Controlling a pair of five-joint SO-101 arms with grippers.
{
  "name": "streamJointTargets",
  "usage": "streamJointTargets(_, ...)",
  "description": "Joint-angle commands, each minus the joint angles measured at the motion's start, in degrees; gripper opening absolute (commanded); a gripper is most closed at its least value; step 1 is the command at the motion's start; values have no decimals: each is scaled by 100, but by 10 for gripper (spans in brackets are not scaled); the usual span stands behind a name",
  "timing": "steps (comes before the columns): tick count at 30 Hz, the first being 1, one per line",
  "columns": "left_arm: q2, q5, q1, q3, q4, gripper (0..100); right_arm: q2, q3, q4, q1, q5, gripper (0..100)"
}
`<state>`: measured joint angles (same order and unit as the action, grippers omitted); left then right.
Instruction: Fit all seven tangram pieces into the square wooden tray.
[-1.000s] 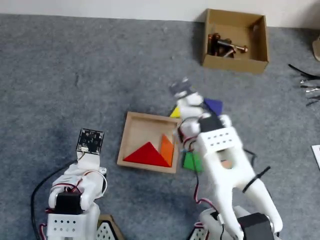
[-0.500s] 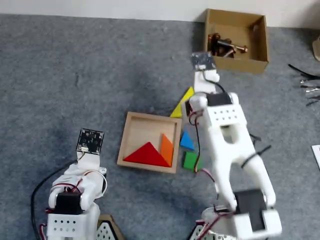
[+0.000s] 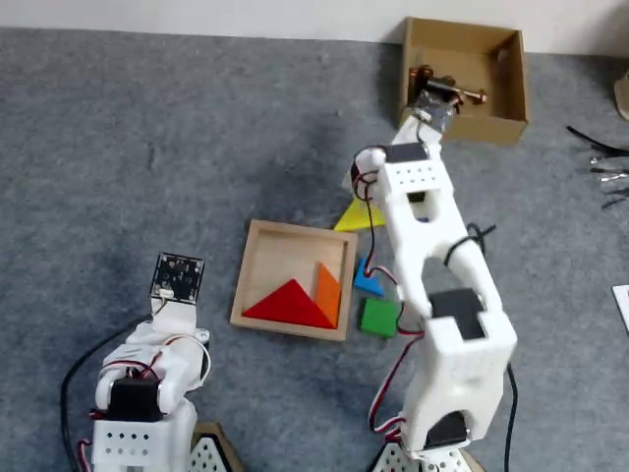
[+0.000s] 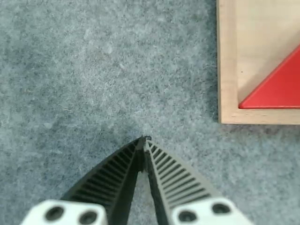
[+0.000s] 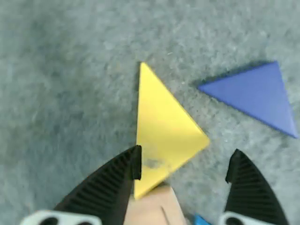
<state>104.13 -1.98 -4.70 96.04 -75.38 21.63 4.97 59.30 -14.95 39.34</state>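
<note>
The square wooden tray point(image 3: 257, 265) lies mid-table and holds a red triangle point(image 3: 290, 303) and an orange piece point(image 3: 329, 285). Just right of it rest a small blue triangle point(image 3: 369, 282) and a green square point(image 3: 378, 317). A yellow triangle point(image 3: 354, 218) lies beyond the tray's far right corner, partly under my right arm point(image 3: 418, 197). My right gripper point(image 5: 185, 163) is open just above the yellow triangle point(image 5: 164, 136), with a dark blue triangle point(image 5: 255, 96) beside it. My left gripper point(image 4: 144, 139) is shut and empty on the carpet, near the tray's point(image 4: 227, 70) left edge and the red triangle point(image 4: 276, 89).
A cardboard box point(image 3: 506, 88) with metal parts stands at the back right, just beyond my right arm. Black cables point(image 3: 600, 157) lie at the right edge. Grey carpet stretches open to the left and behind the tray.
My right arm has swung from beside the tray's right side out toward the far side, above the yellow triangle, uncovering the small blue triangle. The left arm has kept still.
</note>
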Motion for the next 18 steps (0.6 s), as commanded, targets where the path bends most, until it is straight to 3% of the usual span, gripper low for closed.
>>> streamJointTargets(1,31,-53,-57,110,-18,5,180,629,-75,-4,308,282)
streamJointTargets(18,31,-53,-57,110,-18,5,1648,1481,-66,-514,281,282)
